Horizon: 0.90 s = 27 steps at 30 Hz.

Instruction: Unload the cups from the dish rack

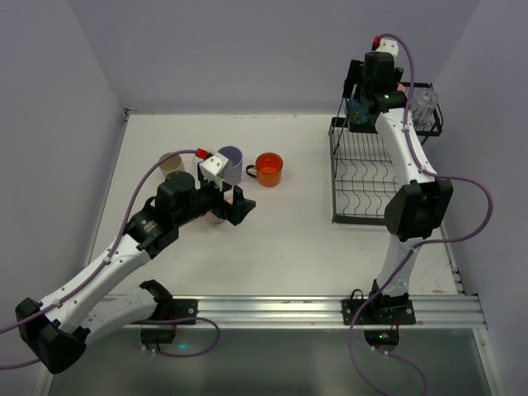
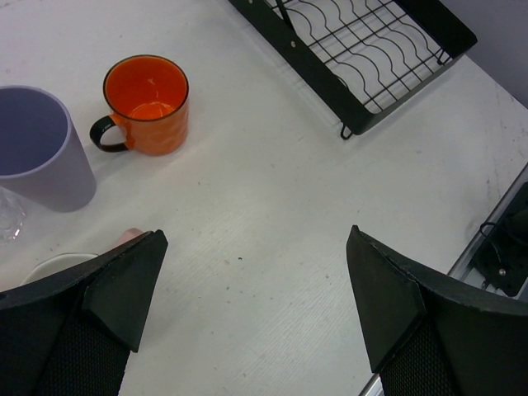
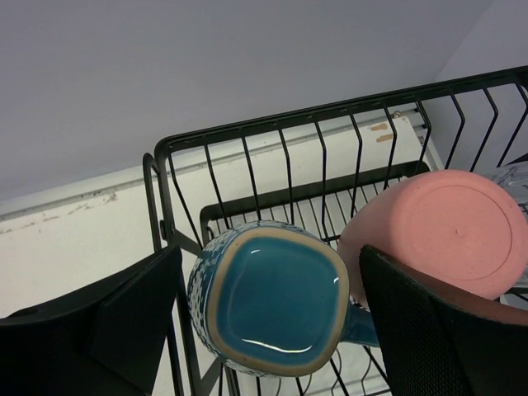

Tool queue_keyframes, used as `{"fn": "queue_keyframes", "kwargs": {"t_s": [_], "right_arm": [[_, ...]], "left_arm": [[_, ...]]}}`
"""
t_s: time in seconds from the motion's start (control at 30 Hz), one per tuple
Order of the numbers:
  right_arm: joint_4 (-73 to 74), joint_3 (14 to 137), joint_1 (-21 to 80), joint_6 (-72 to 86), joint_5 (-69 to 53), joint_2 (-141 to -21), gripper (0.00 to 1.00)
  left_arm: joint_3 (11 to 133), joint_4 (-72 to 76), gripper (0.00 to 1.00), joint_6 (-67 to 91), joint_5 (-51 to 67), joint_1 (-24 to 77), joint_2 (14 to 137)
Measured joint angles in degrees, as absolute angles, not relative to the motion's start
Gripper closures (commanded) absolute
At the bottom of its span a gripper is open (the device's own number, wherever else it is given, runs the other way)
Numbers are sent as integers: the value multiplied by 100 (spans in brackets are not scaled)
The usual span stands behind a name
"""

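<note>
An upturned blue mug (image 3: 272, 309) sits in the upper shelf of the black wire dish rack (image 3: 280, 132), and an upturned salmon-pink cup (image 3: 445, 239) is right beside it. My right gripper (image 3: 268, 276) is open, one finger on each side of the blue mug, with gaps showing. From above, the right gripper (image 1: 360, 111) hangs over the dish rack (image 1: 363, 177). On the table stand a beige cup (image 1: 172, 163), a lavender cup (image 2: 37, 148) and an orange mug (image 2: 148, 103). My left gripper (image 2: 256, 289) is open over the table, holding nothing.
A clear cup (image 1: 425, 106) sits at the rack's far right corner. Another clear cup (image 2: 8, 216) stands by the lavender one. The rack's slotted lower tray (image 2: 371, 49) holds nothing that I can see. The metal rail (image 1: 313, 309) runs along the near edge.
</note>
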<state>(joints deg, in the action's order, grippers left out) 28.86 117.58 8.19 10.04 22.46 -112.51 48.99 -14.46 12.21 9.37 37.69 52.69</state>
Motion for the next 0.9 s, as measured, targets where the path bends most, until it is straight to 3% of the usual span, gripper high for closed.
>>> {"fn": "queue_keyframes", "kwargs": {"t_s": [0.17, 0.27, 0.3, 0.4, 0.43, 0.67, 0.9], "right_arm": [[2864, 11791, 779, 1007, 2154, -11312, 15], [2818, 11769, 781, 998, 2137, -11312, 24], [2805, 11762, 781, 989, 2139, -11312, 35], [2735, 11758, 779, 917, 2152, -11308, 49], [2714, 11749, 781, 897, 2158, -11308, 59], [2569, 11695, 797, 738, 2180, -11297, 87], [2405, 11675, 799, 600, 2189, -11207, 96]], "left_arm": [[4899, -1446, 0, 1219, 913, 3769, 5295], [4897, -1444, 0, 1219, 899, 3769, 5312], [4897, -1446, 0, 1216, 893, 3769, 5315], [4897, -1446, 0, 1216, 875, 3769, 5325], [4897, -1446, 0, 1216, 873, 3769, 5330], [4895, -1446, 0, 1214, 873, 3769, 5384], [4895, -1441, 0, 1219, 882, 3769, 5505]]}}
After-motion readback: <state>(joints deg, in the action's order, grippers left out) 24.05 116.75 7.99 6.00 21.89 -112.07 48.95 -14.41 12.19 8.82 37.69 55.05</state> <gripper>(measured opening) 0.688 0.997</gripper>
